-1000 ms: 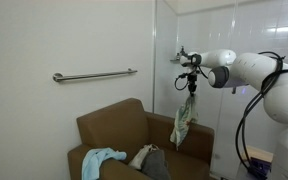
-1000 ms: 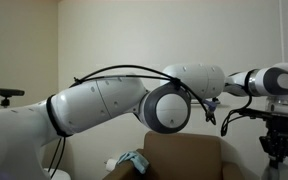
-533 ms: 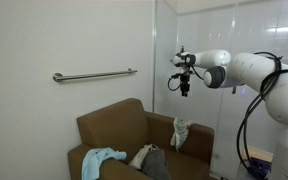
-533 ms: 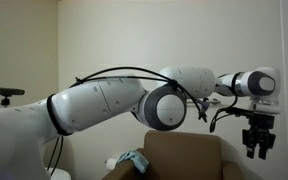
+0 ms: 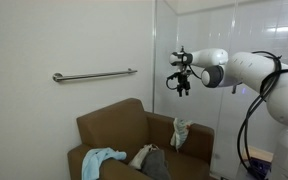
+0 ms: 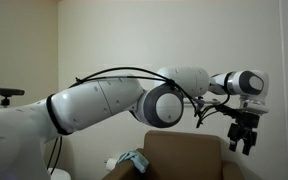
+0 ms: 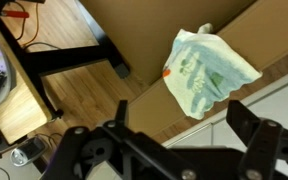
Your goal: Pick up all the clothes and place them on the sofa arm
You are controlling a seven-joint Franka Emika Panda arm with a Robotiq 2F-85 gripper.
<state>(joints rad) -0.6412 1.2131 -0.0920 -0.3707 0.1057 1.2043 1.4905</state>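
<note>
Plainly, mint garment [image 7: 209, 70] on sofa arm [image 5: 201, 135]

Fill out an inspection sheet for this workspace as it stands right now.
Surface: brown armchair; its sofa arm carries one garment.
Job's things: mint green cloth draped on the sofa arm; light blue cloth lies over the other arm, dark grey cloth low in the chair.
Clutter: dark stand legs on the wood floor beside the chair.
Grippers: gripper open, empty, high above the sofa arm.
Cables: black cable loops along the robot arm; loose wires on the floor.
Surroundings: grey wall rail on a white wall.
</note>
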